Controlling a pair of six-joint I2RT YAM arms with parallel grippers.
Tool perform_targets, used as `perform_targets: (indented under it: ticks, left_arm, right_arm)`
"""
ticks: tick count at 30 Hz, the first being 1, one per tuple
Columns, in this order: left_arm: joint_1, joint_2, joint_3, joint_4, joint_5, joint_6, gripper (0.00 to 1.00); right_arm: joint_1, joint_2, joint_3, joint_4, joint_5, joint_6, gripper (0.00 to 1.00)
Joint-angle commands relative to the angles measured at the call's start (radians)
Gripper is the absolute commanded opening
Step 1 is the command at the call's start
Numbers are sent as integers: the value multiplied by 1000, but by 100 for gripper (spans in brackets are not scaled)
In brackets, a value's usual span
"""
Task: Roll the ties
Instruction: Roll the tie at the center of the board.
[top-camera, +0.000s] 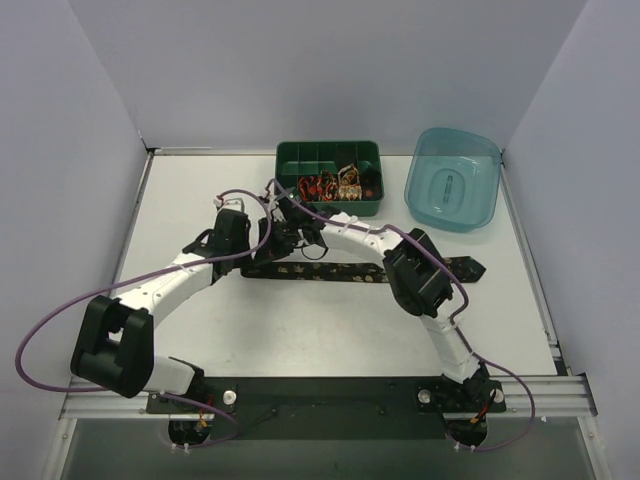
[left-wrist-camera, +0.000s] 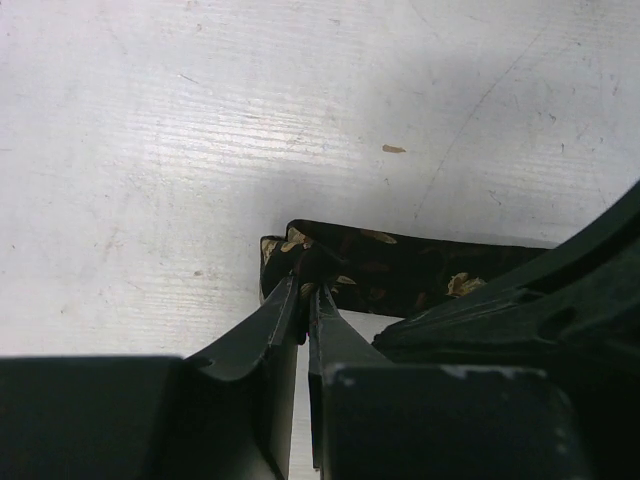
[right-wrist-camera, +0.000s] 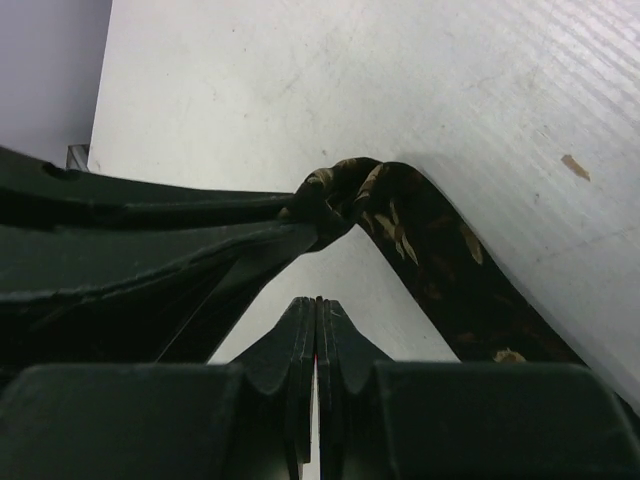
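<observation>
One long tie (top-camera: 340, 271), black with small gold motifs, lies as a strip across the middle of the table. My left gripper (top-camera: 268, 248) is shut on its left end and holds that end a little off the surface. In the left wrist view the fingertips (left-wrist-camera: 290, 290) pinch the folded end of the tie (left-wrist-camera: 400, 265). My right gripper (top-camera: 285, 225) hovers close by, shut with nothing in it. The right wrist view has its closed jaws (right-wrist-camera: 318, 302) just short of the pinched tie end (right-wrist-camera: 345, 190). Several rolled ties (top-camera: 335, 187) sit in the green tray.
A dark green compartment tray (top-camera: 300, 158) stands at the back centre. A translucent teal tub (top-camera: 452, 178) sits to its right. White walls close the table on three sides. The two arms meet close together over the tie's left end.
</observation>
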Motion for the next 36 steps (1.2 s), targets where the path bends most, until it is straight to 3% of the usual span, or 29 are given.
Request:
perform_targets:
  ticks: [1, 11, 22, 27, 28, 31, 36]
  left_arm:
    - [-25, 14, 52, 28, -2, -9, 0]
    - [-91, 99, 81, 68, 4, -29, 0]
    - [-160, 202, 84, 120, 3, -61, 1]
    - [-174, 232, 95, 115, -14, -65, 22]
    - [-177, 234, 97, 114, -17, -65, 33]
    - [-184, 219, 91, 115, -26, -70, 49]
    - [-191, 159, 60, 150, -22, -72, 61]
  right_arm:
    - [-42, -105, -89, -36, 34, -34, 0]
    - [-125, -198, -267, -45, 87, -74, 0]
    - [-149, -220, -285, -45, 84, -77, 0]
    - [-152, -224, -285, -47, 79, -77, 0]
    - [-154, -224, -284, -45, 79, -77, 0]
    - [-154, -226, -281, -47, 76, -74, 0]
    - [-154, -223, -275, -45, 74, -72, 0]
